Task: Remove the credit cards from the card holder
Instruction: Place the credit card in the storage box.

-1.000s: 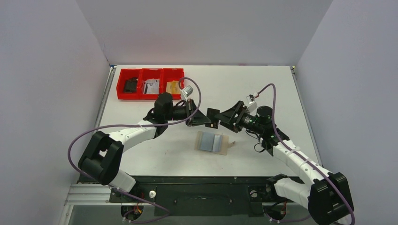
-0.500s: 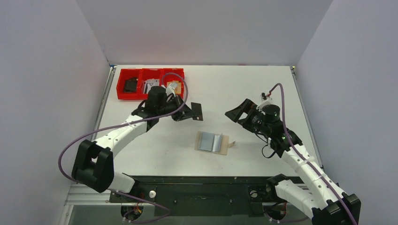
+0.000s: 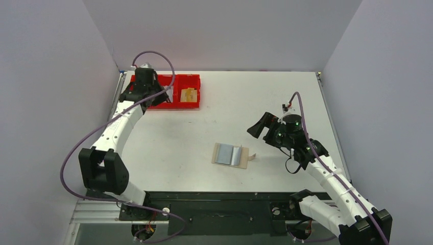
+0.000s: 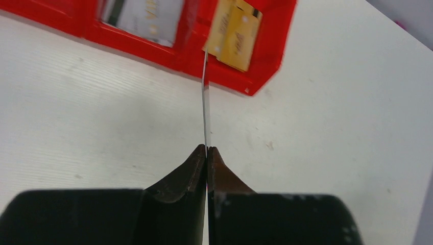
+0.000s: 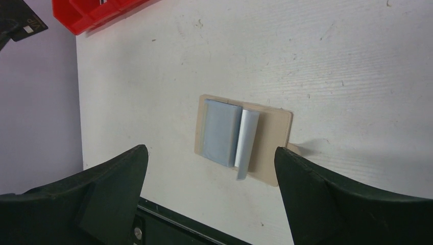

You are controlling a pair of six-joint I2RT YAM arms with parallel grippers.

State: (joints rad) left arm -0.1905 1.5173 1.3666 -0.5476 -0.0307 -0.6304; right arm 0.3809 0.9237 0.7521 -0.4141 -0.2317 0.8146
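Depositing step: left fingers (image 4: 188,176) pinch a thin flat card (image 4: 206,115) at the red plastic tray (image 4: 258,71); release should follow. Right fingers (image 5: 319,196) stand wide above the flat tan card holder (image 5: 274,138).

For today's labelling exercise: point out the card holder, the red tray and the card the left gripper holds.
card holder (image 5: 273,138), right wrist view, bare tan right part.
red tray (image 3: 186,105), top view, front wall.
held card (image 4: 206,104), left wrist view, thin edge.
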